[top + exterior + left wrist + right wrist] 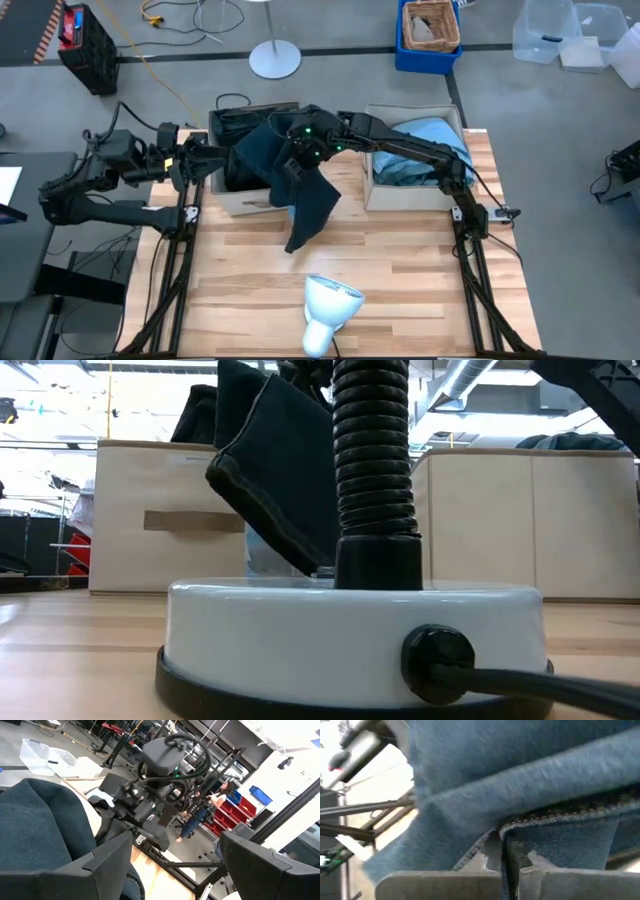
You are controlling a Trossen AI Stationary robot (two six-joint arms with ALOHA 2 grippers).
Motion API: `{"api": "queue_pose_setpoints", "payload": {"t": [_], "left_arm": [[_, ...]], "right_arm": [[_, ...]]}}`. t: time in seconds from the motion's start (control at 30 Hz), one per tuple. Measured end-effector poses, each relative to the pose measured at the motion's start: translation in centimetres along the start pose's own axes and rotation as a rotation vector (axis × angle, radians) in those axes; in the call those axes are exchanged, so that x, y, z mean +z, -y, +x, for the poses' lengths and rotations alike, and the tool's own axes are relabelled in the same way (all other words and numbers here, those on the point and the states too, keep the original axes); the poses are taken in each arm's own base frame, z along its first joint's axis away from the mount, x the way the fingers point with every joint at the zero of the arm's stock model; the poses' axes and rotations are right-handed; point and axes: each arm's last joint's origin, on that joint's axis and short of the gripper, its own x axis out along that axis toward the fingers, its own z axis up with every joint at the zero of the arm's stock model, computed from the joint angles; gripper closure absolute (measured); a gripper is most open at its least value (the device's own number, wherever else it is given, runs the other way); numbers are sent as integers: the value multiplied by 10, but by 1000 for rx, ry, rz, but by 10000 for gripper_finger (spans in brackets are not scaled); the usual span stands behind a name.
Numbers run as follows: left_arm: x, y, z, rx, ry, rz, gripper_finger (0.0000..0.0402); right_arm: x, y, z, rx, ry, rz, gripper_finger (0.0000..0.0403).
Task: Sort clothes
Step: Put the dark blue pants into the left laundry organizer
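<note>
A dark teal garment (305, 205) hangs from my right gripper (288, 168), which is shut on it over the front of the left beige box (235, 195). In the low view the garment (280, 470) hangs in front of that box. More dark clothes (240, 125) lie in the left box. Turquoise and grey-blue clothes (420, 140) fill the right box (385, 195). My left gripper (205, 152) stands open and level at the left box's left side, holding nothing; its wrist view shows the garment (35, 825) close by. My right gripper pinches a stitched hem edge (530, 822) of the garment between its two fingers (470, 870). It comes slanting down from the table's right. The cloth hangs slack below it; the lamp base hides whether its lower end (298, 243) touches the table.
A white lamp (328, 305) with a black ribbed neck (375, 470) stands near the table's front edge, its base (350, 630) filling the low view. Bare wood lies between the lamp and the boxes. Beyond the table stand a blue crate (428, 35) and clear bins (560, 35).
</note>
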Motion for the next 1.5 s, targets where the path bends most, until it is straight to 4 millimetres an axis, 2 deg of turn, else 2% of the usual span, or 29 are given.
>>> {"api": "queue_pose_setpoints", "payload": {"t": [0.23,0.53,1.0,1.17,1.3,1.43,1.5], "left_arm": [[0,0,0,2,-2,0,109],[-1,-1,0,5,-8,1,109],[-1,-1,0,9,-12,-5,109],[-1,-1,0,9,-12,-4,109],[-1,-1,0,9,-12,-3,109],[-1,-1,0,8,-11,-3,109],[-1,-1,0,8,-11,-3,109]], "right_arm": [[18,-19,-30,146,187,-20,400],[49,-37,-65,350,530,-29,402],[83,-33,-103,592,915,19,402],[87,-28,-109,581,993,-28,402],[89,-26,-110,502,1041,-145,402],[87,-24,-97,356,1056,-278,401],[85,-21,-89,298,1006,-308,401]]}}
